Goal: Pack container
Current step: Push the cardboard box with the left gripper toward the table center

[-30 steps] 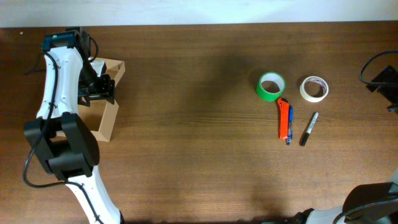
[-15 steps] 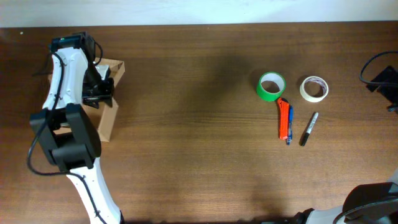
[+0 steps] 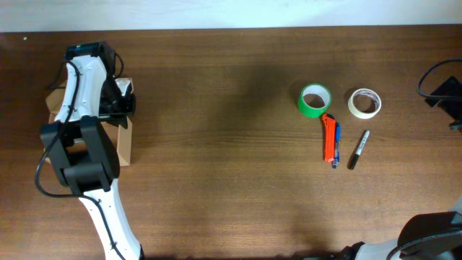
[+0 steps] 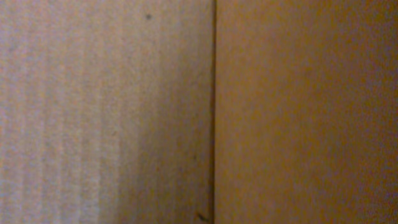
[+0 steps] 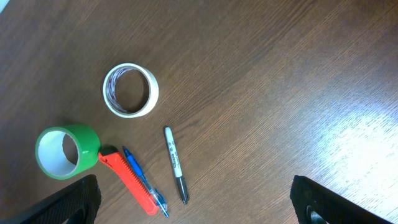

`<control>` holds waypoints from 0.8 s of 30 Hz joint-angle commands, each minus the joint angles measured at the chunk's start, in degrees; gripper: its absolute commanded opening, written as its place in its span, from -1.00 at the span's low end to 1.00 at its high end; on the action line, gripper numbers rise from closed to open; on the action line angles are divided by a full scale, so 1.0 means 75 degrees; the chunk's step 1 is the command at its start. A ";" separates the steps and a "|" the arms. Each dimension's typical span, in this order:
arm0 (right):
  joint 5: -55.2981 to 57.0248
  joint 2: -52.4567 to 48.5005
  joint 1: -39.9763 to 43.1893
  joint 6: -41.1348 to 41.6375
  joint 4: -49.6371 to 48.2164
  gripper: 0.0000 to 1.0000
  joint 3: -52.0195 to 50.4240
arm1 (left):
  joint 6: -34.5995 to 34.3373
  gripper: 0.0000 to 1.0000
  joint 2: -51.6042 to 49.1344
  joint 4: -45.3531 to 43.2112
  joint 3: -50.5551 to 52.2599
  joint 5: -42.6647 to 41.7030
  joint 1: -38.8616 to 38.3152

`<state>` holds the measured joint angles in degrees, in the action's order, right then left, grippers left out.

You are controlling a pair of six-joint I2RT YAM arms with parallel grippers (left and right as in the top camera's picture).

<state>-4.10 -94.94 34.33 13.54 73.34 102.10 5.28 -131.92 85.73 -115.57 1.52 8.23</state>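
The left gripper (image 3: pixel 119 105) shows no readable jaws; the cardboard box (image 3: pixel 124 143) lies right against them. Shifting it probably wants slow, level pressure. The right gripper (image 5: pixel 194 183) stands spread.

Box (image 3: pixel 124 144) sits far left on the counter (image 3: pixel 231 173), with the left arm (image 3: pixel 78 87) lying over most of it. Everything else is well apart, upper right: left roll (image 3: pixel 315 100) and right roll (image 3: pixel 364 102) side by side. Cutter (image 3: pixel 329 139) touches the left roll's lower edge, pen (image 3: pixel 336 144) lies right against the cutter, and marker (image 3: pixel 359 149) is just right of those, below the right roll.
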 commanded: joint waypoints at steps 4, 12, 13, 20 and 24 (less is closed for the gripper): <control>0.0038 0.0041 0.0026 0.0052 0.0020 0.98 0.0093 | -0.0466 -0.97 -0.0096 0.0434 -0.1545 -0.0038 -0.0723; 0.0041 0.0041 0.0026 0.0052 0.0020 0.98 0.0093 | -0.1929 -0.97 -0.0096 0.1209 -0.4030 -0.0032 -0.2291; 0.0038 0.0041 0.0026 0.0052 0.0020 0.98 0.0093 | -0.2171 -0.97 -0.0096 0.1294 -0.4272 -0.0032 -0.2521; 0.0038 0.0041 0.0026 0.0055 0.0020 0.98 0.0093 | -0.3491 -0.97 -0.0096 0.1460 -0.4978 -0.0149 -0.4377; 0.0038 0.0041 0.0026 0.0055 0.0020 0.98 0.0093 | -0.4176 -0.97 -0.0169 0.1419 -0.4978 -0.0082 -0.5327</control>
<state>-4.10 -94.94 34.33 13.56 73.45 102.10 -18.74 -132.66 96.44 -151.85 0.64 -27.27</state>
